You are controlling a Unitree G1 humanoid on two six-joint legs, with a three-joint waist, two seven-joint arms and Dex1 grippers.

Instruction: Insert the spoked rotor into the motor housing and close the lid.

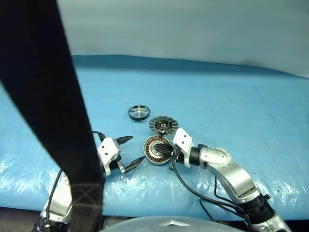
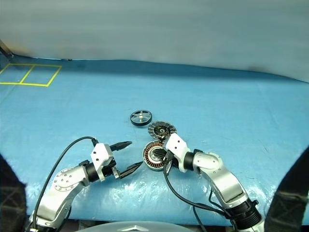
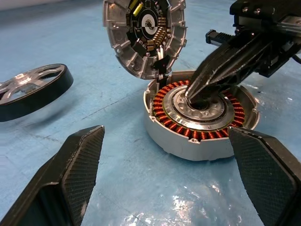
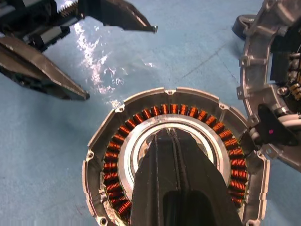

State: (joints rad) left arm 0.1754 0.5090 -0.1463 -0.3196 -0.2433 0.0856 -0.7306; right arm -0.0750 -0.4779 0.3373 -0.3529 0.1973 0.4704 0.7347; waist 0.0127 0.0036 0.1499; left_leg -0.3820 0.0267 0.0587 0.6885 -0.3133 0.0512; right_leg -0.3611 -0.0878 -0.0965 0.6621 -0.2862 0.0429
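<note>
The motor housing [image 1: 153, 150] lies on the blue sheet with its copper windings [image 4: 115, 155] facing up. My right gripper [image 1: 164, 151] is shut, and its joined tips [image 3: 190, 94] rest in the housing's dark centre hole with nothing between them. The lid [image 1: 162, 125] stands tilted up against the housing's far side, showing its inner face [image 3: 141, 33]. The spoked rotor [image 1: 139, 112] lies flat farther back, apart from both grippers. My left gripper [image 1: 136, 149] is open just left of the housing, pointing at it and touching nothing.
A blue crinkled sheet [image 1: 231, 106] covers the table, whose front edge runs just below my arms. A black strap [image 1: 48, 96] hangs across the left eye view. Black cables [image 2: 178, 193] trail from the right wrist. Yellow tape squares [image 2: 29, 75] mark the far left.
</note>
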